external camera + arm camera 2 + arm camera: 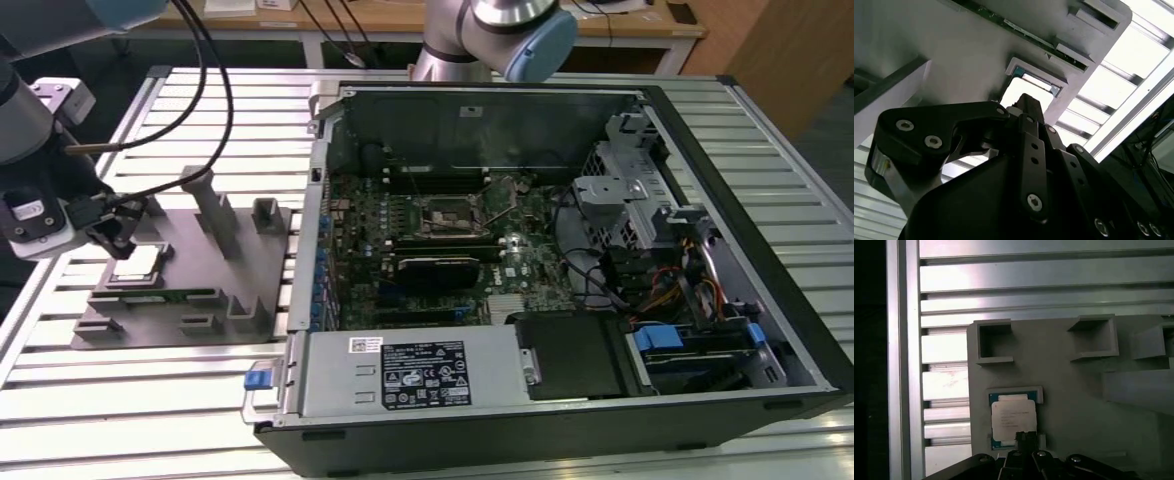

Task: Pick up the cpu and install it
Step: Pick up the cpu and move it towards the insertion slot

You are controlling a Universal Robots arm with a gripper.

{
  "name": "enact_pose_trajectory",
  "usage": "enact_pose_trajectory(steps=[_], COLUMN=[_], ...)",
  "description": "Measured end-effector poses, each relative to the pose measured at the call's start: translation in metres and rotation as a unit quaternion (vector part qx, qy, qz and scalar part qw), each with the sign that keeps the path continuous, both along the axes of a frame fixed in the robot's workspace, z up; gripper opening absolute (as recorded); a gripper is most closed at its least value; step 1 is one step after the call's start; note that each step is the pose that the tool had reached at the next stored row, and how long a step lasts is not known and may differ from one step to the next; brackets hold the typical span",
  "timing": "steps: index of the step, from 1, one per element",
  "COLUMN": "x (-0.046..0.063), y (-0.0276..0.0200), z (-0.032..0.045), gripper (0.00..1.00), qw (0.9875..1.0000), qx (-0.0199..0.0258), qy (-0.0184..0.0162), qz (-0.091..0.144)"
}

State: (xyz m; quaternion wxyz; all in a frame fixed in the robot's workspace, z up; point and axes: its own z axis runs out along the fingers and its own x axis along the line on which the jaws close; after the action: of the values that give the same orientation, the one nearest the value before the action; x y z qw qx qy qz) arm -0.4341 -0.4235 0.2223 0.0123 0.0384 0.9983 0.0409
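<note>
Near outer edge of flat grey plastic fixture plate (1079, 405), side away from open black computer case (534, 440): small square silver-topped cpu (1013, 420) lies flat in shallow pocket. Black robot gripper (1024, 438) hangs just above it, over one cpu edge. Gripper opening: shut; nothing seems held.

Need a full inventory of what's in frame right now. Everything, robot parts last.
cpu: one, silver top, seated in a fixture pocket
fixture: one, grey, on the table, exterior view's left
memory stick: one, green, on the fixture beside the cpu
computer case: one, black, open, mid-table
motherboard: one, green, inside the case
cpu socket: one, dark frame, mid-motherboard
power supply: one, silver, inside the case
table: one, slatted aluminium, under everything
arm: two, grey, exterior view's left and top centre
gripper: one, black, just above the cpu
</note>
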Motion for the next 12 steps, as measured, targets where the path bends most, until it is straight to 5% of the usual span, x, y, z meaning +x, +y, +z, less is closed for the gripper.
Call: enact_pose_trajectory(steps=[12], x=[-0.003], y=[0.0013], z=[-0.0168], gripper=[0.11], qw=[1.0000], qx=[0.0000], qy=[0.0000], qz=[0.000])
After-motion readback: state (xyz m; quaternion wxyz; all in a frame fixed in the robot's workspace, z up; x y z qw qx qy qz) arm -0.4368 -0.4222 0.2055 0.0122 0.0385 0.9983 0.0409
